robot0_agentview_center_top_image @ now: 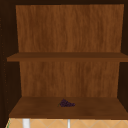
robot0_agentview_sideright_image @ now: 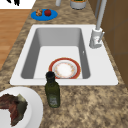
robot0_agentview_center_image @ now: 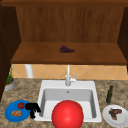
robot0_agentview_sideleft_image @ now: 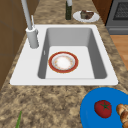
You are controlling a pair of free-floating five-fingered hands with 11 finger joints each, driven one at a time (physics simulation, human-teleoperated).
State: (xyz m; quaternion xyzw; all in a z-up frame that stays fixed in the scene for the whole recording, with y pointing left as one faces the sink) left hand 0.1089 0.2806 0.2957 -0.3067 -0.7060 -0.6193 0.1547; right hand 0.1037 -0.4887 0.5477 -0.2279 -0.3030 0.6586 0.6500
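the left hand [robot0_agentview_center_image: 32, 108], fingers curled and empty, is seen beside the tomato [robot0_agentview_center_image: 21, 105] on the blue plate [robot0_agentview_center_image: 10, 110]; the tomato is judged soft, smooth and slippery, best cupped gently round its sides

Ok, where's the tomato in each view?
Front view: tomato lower left, on the blue plate, beside the left hand.
Left side view: tomato bottom right.
Right side view: tomato top, left of centre.
Upper view: shelf with grapes, above the counter.
Shared landmark: faucet.
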